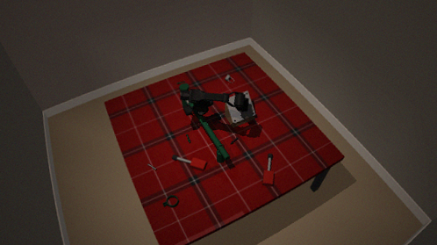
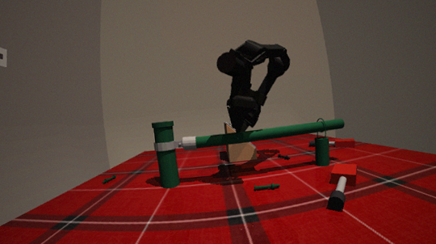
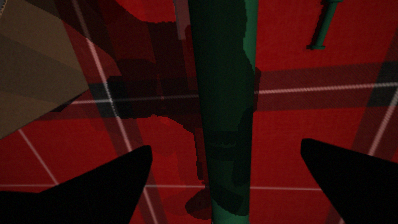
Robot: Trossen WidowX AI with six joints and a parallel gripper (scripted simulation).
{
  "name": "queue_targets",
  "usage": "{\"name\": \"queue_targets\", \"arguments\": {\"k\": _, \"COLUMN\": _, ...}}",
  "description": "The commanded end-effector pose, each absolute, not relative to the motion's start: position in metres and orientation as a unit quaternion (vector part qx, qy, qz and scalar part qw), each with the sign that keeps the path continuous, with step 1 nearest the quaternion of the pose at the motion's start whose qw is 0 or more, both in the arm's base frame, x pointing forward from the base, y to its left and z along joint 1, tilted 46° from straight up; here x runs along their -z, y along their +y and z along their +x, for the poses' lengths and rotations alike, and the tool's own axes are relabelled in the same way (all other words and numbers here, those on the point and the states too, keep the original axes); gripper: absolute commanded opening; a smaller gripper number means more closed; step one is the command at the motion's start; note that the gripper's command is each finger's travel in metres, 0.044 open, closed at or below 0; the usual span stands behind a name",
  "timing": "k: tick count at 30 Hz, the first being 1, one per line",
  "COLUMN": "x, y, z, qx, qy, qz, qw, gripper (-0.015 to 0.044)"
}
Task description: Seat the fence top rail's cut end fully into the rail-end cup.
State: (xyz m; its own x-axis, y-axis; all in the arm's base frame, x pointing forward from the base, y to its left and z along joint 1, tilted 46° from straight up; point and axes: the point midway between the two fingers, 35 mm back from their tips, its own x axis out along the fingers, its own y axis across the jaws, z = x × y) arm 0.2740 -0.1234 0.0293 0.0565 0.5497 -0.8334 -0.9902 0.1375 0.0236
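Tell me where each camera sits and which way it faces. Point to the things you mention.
Top: high above the table (image 1: 252, 188), looking steeply down; most of the arm (image 1: 214, 96) shows.
Exterior: low beyond one table edge or just over it, looking level across; the arm (image 2: 251, 51) shows side-on.
Wrist: on the arm, looking down past the open claw (image 3: 226, 145).
All share the green rail (image 1: 212, 134) (image 2: 276, 132) (image 3: 225, 65).

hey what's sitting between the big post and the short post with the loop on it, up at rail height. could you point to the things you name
In the exterior view, the brace band's grey rail-end cup (image 2: 189, 143), then the green rail (image 2: 268, 134) (image 3: 225, 65), which runs on through the loop.
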Motion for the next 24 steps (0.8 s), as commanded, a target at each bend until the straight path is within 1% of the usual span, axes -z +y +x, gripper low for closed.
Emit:
{"name": "queue_targets", "arguments": {"k": 1, "x": -0.0545, "y": -0.1407, "z": 0.2713, "qx": -0.578, "qy": 0.364, "qz": -0.31, "qw": 0.661, "gripper": 0.044}}
{"name": "queue_targets", "arguments": {"k": 24, "x": -0.0611, "y": -0.144, "z": 0.2698, "qx": -0.578, "qy": 0.364, "qz": -0.309, "qw": 0.661, "gripper": 0.044}}
